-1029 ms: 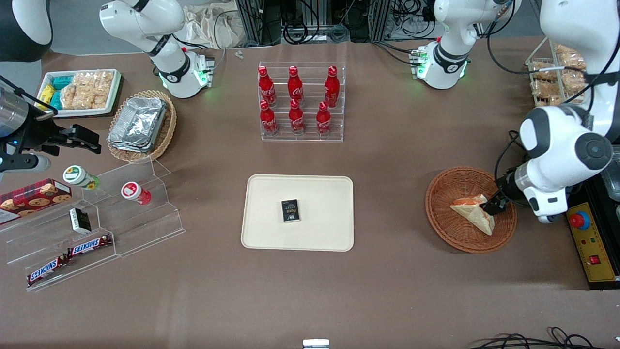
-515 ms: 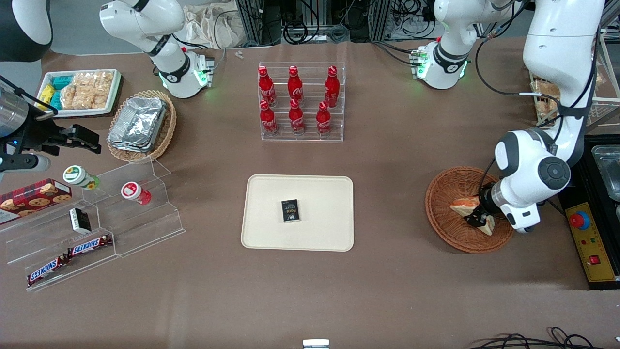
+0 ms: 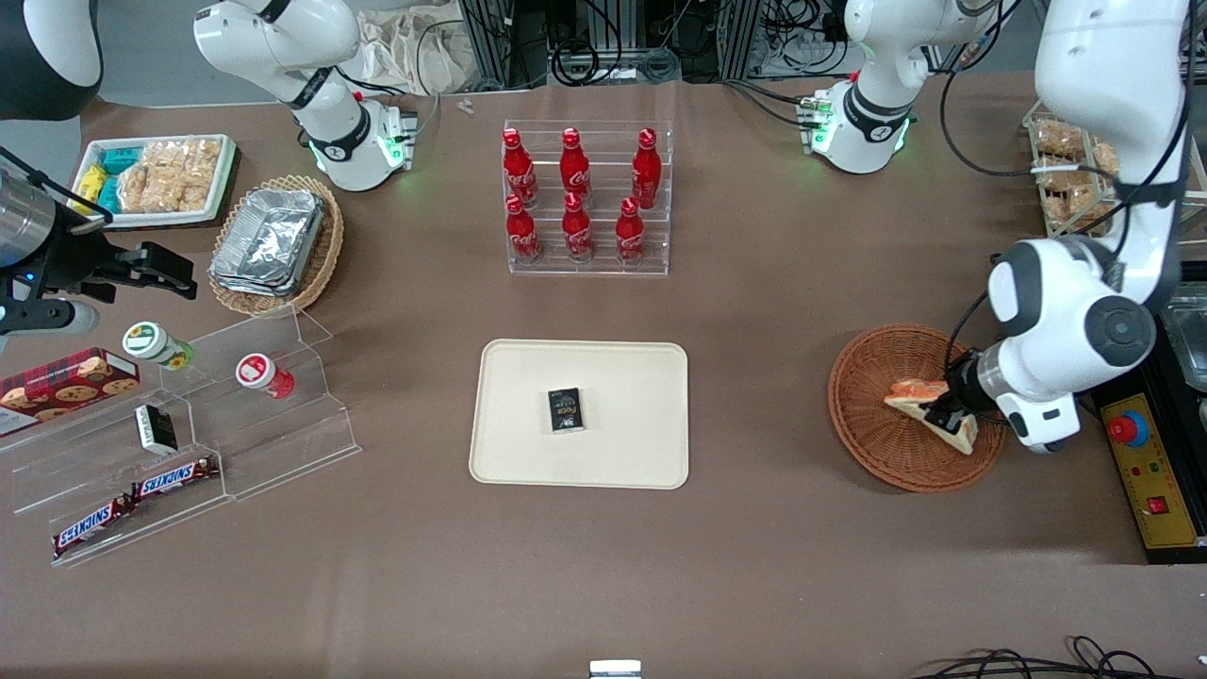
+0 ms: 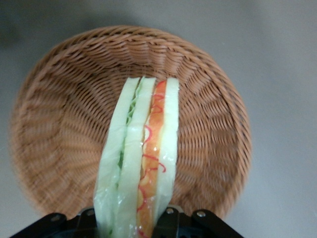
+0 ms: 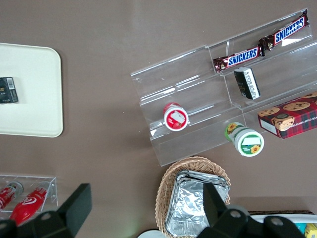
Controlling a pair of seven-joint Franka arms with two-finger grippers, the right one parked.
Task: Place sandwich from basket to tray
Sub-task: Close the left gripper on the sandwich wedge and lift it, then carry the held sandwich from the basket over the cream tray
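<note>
The sandwich [image 3: 907, 394] is a pale wedge with red, orange and green filling. It is held edge-up over the inside of the reddish-brown wicker basket [image 3: 872, 420]. My left gripper [image 3: 943, 412] is shut on it, one black finger on each bread face. The wrist view looks straight along the sandwich [image 4: 141, 148], held by the gripper [image 4: 133, 225], with the basket [image 4: 59, 124] spread out beneath. The cream tray [image 3: 622, 377] lies at the table's middle, well apart from the basket toward the parked arm's end.
A small black box [image 3: 565, 410] lies on the tray. A clear rack of red bottles [image 3: 585, 203] stands farther from the camera than the tray. A yellow control box with a red button [image 3: 1146, 471] sits beside the basket at the working arm's end.
The gripper came down from beside the sandwich and shut on it. The sandwich has shifted slightly toward the working arm's end.
</note>
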